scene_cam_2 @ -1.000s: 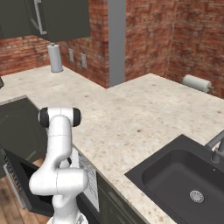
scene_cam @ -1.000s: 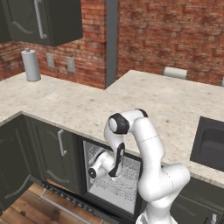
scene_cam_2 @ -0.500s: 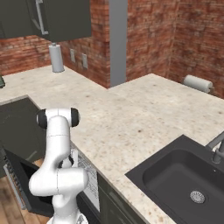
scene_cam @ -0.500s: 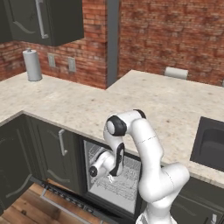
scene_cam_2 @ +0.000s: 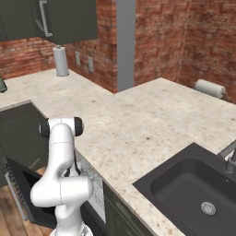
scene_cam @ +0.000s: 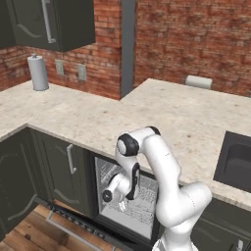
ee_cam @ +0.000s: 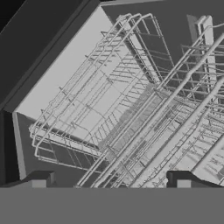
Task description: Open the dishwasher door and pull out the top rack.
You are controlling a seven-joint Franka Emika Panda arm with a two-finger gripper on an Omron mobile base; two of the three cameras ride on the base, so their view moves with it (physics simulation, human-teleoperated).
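Setting: kitchen corner, red brick walls, speckled beige tabletop (scene_cam: 98,117) wrapping round in an L, wood floor (scene_cam: 29,235) below.

Item 1, nearest: my gripper (ee_cam: 111,186). In the hand view its two dark fingertips (ee_cam: 37,179) stand far apart at the bottom edge, nothing between them; jaws wide open and empty. In the left base view my hand (scene_cam: 113,188) sits low, inside the mouth of the dishwasher, below the tabletop edge.

Item 2: the top rack (ee_cam: 131,109). Light-grey wire basket directly ahead of my fingertips in the hand view, running diagonally across the picture, tines upright. Its front rail lies near my fingertips; I cannot tell whether they touch. In the left base view the wire grid (scene_cam: 135,198) shows inside the dishwasher opening, behind my forearm.

Item 3: the dishwasher door (scene_cam: 73,223). Folded down, open, lying low over the floor in front of the opening; its inner edge faces up in the left base view. In the right base view it shows as a dark panel (scene_cam_2: 20,193) dropped to my left.

Item 4: dark cabinet doors (scene_cam: 61,166) with short vertical handles, left of the dishwasher.

Item 5: dark sink (scene_cam_2: 193,193) set into the tabletop to my right, tap (scene_cam_2: 228,156) beside it.

Item 6, far: upright paper towel roll (scene_cam: 38,72) on the tabletop by the left wall, beneath dark upper cabinets (scene_cam: 54,22).

Item 7, far: second paper towel roll (scene_cam: 198,81), lying on its side against the back wall.
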